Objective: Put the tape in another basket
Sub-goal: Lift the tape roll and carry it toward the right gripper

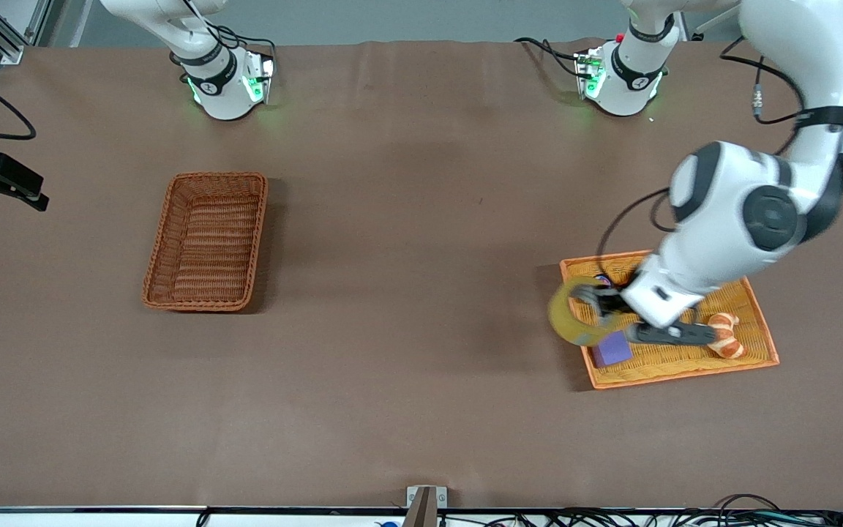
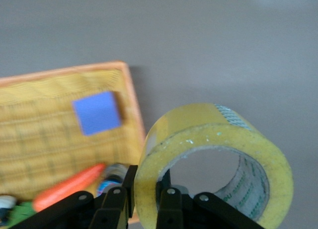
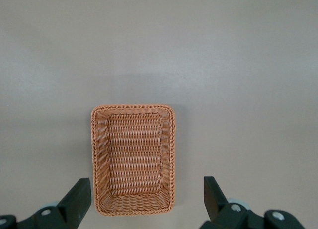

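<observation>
We see the tape [image 1: 574,320] off the desk [image 1: 407,366], gripped by the left pincer [image 1: 597,301]. The roll stands tilted on edge, its open core turned partly toward the left wrist camera, and it hangs over the corner of the yellow tray [image 1: 754,344] that points toward the right arm's end of the desk, half over the tray's orange rim and half over bare desk. In the left wrist view the pincer's two black fingers [image 2: 169,201] straddle the wall of the roll [image 2: 213,159], one inside the grey core and one outside, closed tight on it.

Directly under the left pincer, in the tray, lies a purple-blue block [image 1: 612,349], seen flat in the left wrist view [image 2: 97,112]. Close beside the fingers in that view are an orange, carrot-like item [image 2: 69,185] and a small round object [image 2: 113,175] we cannot identify. Under the left arm's wrist, a croissant [image 1: 725,334] rests in the tray.

Well apart from the left pincer, toward the right arm's end of the desk, sits the basket [image 1: 205,241], reddish-brown wicker with nothing in it.

The right pincer [image 3: 146,201] hovers over that basket [image 3: 133,159], looking straight down into it. Its fingers [image 3: 77,199] are spread wide, holding nothing. In the front view the right pincer itself shows at the left edge of the frame; the arm's base shows too.
</observation>
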Tool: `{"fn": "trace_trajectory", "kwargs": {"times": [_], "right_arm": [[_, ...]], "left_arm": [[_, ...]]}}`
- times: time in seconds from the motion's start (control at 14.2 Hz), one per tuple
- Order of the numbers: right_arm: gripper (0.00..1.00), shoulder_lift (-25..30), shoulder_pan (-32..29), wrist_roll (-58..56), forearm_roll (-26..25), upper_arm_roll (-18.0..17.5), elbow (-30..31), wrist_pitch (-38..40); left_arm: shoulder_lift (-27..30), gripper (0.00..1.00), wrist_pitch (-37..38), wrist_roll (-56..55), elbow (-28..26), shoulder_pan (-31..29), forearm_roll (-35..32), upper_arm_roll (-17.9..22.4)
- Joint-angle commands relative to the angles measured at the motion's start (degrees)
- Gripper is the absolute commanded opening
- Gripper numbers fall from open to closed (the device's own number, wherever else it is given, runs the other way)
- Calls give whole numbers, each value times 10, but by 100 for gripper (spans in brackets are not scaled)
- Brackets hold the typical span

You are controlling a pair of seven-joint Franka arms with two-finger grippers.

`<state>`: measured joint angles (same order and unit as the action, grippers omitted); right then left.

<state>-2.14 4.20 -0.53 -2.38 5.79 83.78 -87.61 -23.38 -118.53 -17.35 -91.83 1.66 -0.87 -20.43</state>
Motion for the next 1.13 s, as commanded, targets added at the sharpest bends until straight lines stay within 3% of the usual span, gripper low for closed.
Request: {"fn": "trace_trajectory", "kwargs": {"times": [0.0,0.14,0.56,0.77,0.91,1.06], "right_arm": [[100,3,-7,-4,13,-2,0,5],[100,3,-7,-3,13,-2,1,4],[100,-1,-1,-18,-1,-3,-2,-2],[100,-1,16,-8,6,-4,9,-1],[100,-1,38,-6,10,-4,52,-32],[100,-1,69,30,11,-5,122,-114]], "left_arm": [[-26,13,6,-48,22,67,-21,-1],[-60,15,0,-91,31,106,-46,-2],[-197,18,-6,-180,154,251,-60,7],[-239,20,-76,-232,177,306,-59,11],[-274,22,-116,-258,204,339,-59,14],[-307,22,-123,-264,246,382,-56,35]]}}
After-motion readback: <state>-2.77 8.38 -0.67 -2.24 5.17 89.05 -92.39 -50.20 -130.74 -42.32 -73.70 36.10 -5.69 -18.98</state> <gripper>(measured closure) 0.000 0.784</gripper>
